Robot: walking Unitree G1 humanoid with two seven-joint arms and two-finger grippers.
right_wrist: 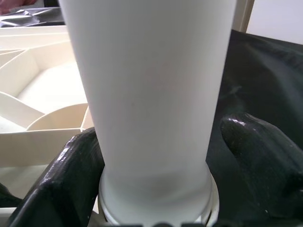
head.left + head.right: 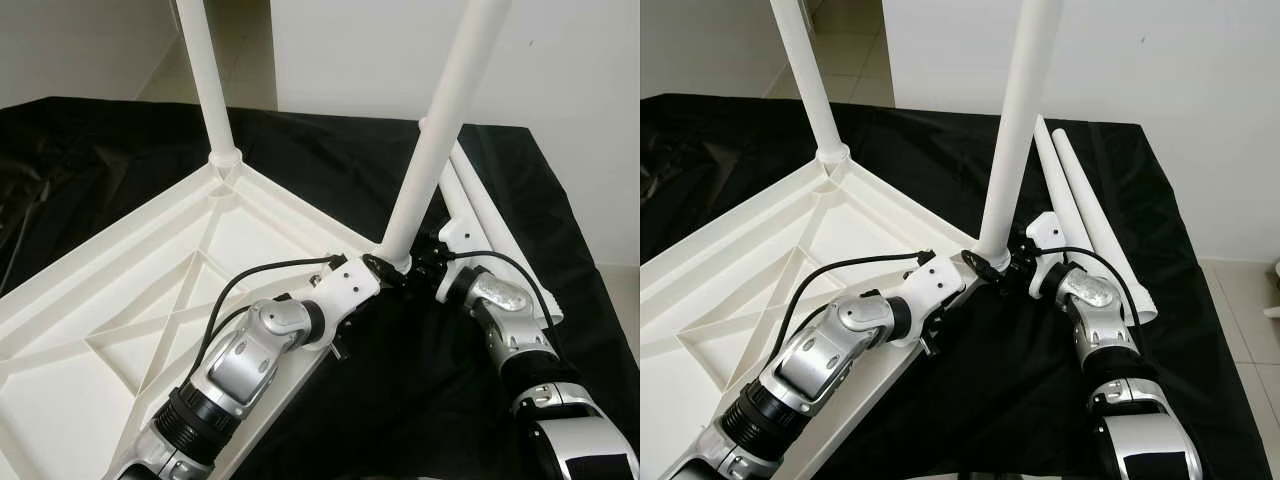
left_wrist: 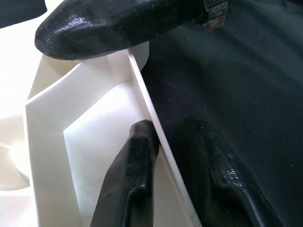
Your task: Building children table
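Right wrist view shows the right gripper (image 1: 156, 189) open around a table leg (image 1: 147, 94) at its corner socket while the left gripper (image 3: 182, 156) pinches the tabletop's rim (image 3: 142, 90), so seating this leg looks the step in hand, next calling for a firm push or twist.

Left claw clamped, right open — arms converging.

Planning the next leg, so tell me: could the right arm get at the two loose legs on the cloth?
Probably yes, once freed: the right gripper is open around the near leg; the loose legs lie just beyond, unobstructed.
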